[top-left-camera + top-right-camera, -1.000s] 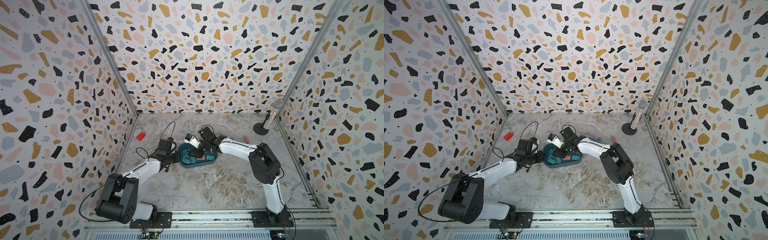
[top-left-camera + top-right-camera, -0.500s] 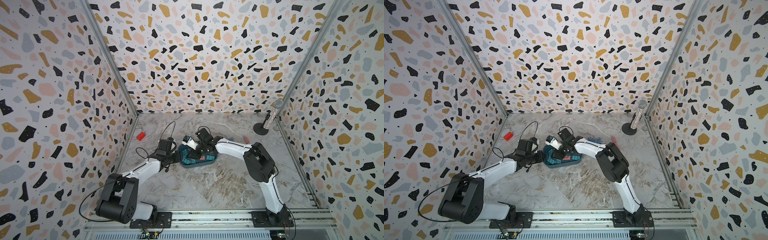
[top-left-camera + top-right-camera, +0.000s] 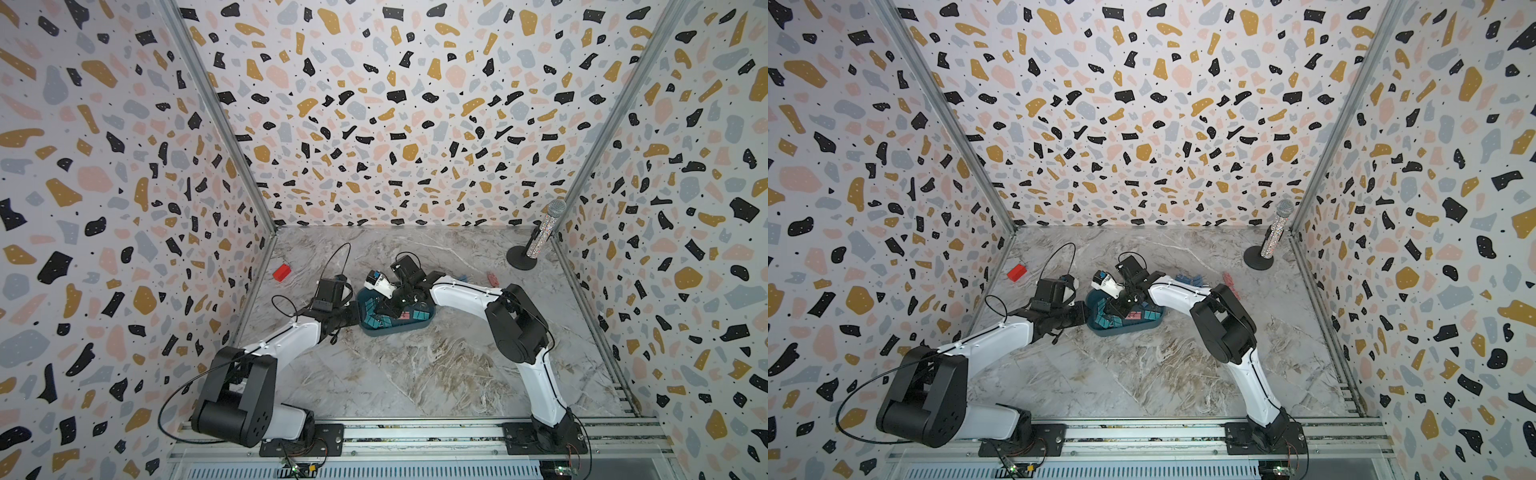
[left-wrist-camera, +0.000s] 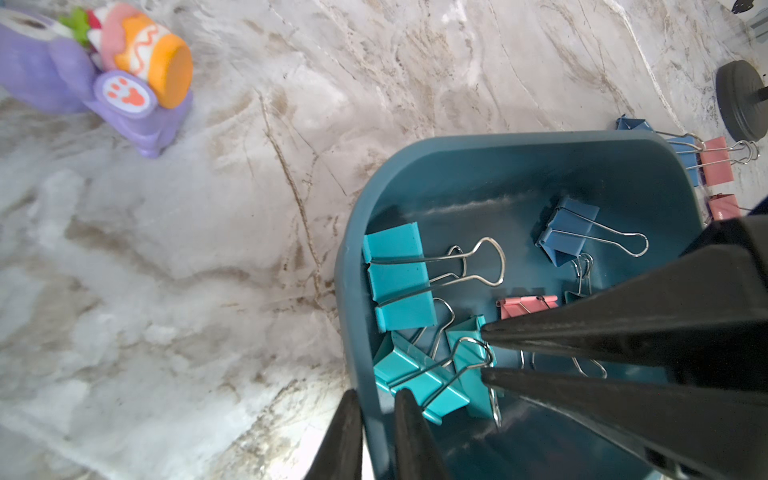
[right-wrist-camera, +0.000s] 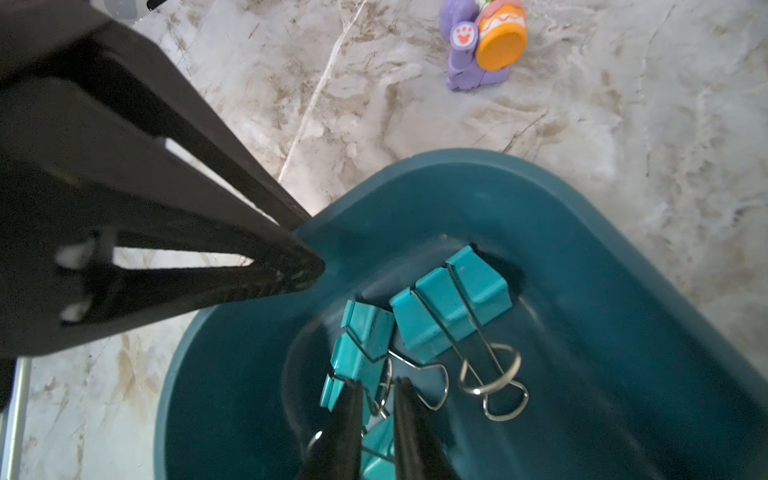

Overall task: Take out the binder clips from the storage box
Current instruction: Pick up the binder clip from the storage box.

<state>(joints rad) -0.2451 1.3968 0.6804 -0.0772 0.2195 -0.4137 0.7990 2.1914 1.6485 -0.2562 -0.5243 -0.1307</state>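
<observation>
Your left gripper (image 4: 378, 392) pinches the storage box (image 4: 519, 166) wall. The left wrist view, unlike the top views, shows right gripper (image 4: 484, 353) tips straddling a teal binder clip (image 4: 411, 365) handle; you cannot tell if they grip it.

Both top views are bright and evenly lit, with only faint soft shadows on the marble floor (image 3: 415, 374), and the wide lens splays the walls (image 3: 104, 208) outward toward the edges. In the wrist views the storage box (image 4: 498, 166) carries a pale streak of glare on its inner wall, the left gripper (image 5: 309, 266) looms close and blurred, and the toy (image 4: 124, 83) looks slightly soft, while the binder clips (image 4: 399, 282) stay sharp.
</observation>
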